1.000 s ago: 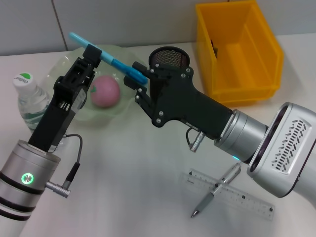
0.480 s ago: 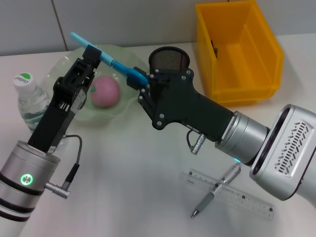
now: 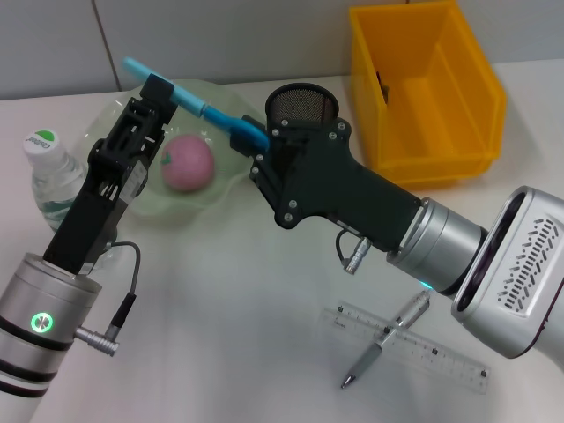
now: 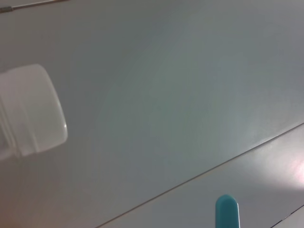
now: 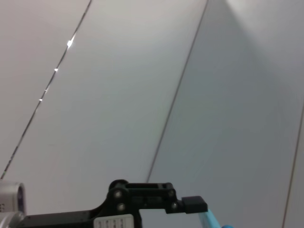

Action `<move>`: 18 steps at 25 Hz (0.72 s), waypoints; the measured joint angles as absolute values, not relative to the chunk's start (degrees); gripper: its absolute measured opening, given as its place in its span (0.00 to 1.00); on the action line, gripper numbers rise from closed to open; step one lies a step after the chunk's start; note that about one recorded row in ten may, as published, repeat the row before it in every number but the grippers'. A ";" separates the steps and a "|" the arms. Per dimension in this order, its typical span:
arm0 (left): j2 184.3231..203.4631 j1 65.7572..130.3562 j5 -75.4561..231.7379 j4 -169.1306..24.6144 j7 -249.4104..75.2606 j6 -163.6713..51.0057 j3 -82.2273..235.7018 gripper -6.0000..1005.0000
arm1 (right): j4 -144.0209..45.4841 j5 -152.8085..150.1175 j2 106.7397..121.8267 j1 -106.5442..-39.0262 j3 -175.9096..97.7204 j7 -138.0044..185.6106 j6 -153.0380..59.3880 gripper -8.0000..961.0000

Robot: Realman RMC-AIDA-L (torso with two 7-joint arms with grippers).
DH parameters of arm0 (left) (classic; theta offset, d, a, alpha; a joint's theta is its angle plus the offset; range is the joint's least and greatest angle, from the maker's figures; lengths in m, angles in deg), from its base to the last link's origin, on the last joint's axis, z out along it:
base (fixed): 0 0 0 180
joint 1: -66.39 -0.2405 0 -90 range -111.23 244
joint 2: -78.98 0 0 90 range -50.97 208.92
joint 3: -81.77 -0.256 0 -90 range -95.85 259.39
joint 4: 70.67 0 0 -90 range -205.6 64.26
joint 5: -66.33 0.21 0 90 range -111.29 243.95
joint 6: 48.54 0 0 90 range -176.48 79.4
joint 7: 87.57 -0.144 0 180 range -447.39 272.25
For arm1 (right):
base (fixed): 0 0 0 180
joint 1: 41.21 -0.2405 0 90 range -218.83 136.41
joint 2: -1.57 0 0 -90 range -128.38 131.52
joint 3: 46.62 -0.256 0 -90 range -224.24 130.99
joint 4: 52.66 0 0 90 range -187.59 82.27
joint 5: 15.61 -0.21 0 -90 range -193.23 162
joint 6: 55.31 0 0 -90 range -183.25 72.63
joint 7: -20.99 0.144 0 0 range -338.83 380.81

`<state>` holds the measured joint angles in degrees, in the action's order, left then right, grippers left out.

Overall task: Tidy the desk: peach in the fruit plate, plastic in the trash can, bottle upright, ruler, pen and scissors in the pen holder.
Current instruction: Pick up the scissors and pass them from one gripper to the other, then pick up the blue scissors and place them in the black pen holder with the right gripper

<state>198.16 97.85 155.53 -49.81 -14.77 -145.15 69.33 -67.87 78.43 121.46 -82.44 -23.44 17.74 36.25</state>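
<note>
A: What lies nearest on the bench (image 3: 229, 335)?

B: A clear ruler (image 3: 411, 346) flat on the white top, near the right arm, with a silver pen (image 3: 386, 338) lying across it, touching it.

A: And the arms?

B: Both are raised over the middle. The left pincer (image 3: 157, 95) is clamped on the blue scissors (image 3: 189, 104) close to one end. The right pincer (image 3: 257, 150) meets the other end of those scissors, so the tool spans slantwise between the two; whether the right fingers are pressed onto it or just beside it, I cannot tell.

A: What sits beneath them?

B: A pale green fruit plate (image 3: 216, 198) with a pink peach (image 3: 187, 164) inside. A capped water bottle (image 3: 46, 172) stands upright just beside the plate, on the left.

A: Farther back?

B: A black mesh pen holder (image 3: 302, 102) stands behind the right pincer, and a yellow bin (image 3: 427, 92) sits at the far right. The left wrist view shows only the scissors' blue tip (image 4: 227, 211) and the bottle's white cap (image 4: 29, 110).
</note>
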 joint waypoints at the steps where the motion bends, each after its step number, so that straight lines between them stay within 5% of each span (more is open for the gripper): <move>1: 198.16 97.85 155.53 -49.81 -14.77 -145.15 69.33 0.28 | -67.85 78.49 121.46 -82.35 -23.69 17.74 36.27 0.10; 11: 198.10 97.81 155.54 -50.34 -14.76 -145.54 69.29 0.70 | -67.95 78.55 121.45 -82.01 -24.17 17.74 36.71 0.10; 18: 198.07 97.79 155.63 -51.10 -14.14 -146.90 69.09 0.79 | -67.93 78.28 121.45 -81.29 -24.79 19.54 38.20 0.10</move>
<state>198.07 97.79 155.63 -51.10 -14.14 -146.90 69.09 -67.93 78.28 121.45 -81.29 -24.79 19.54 38.20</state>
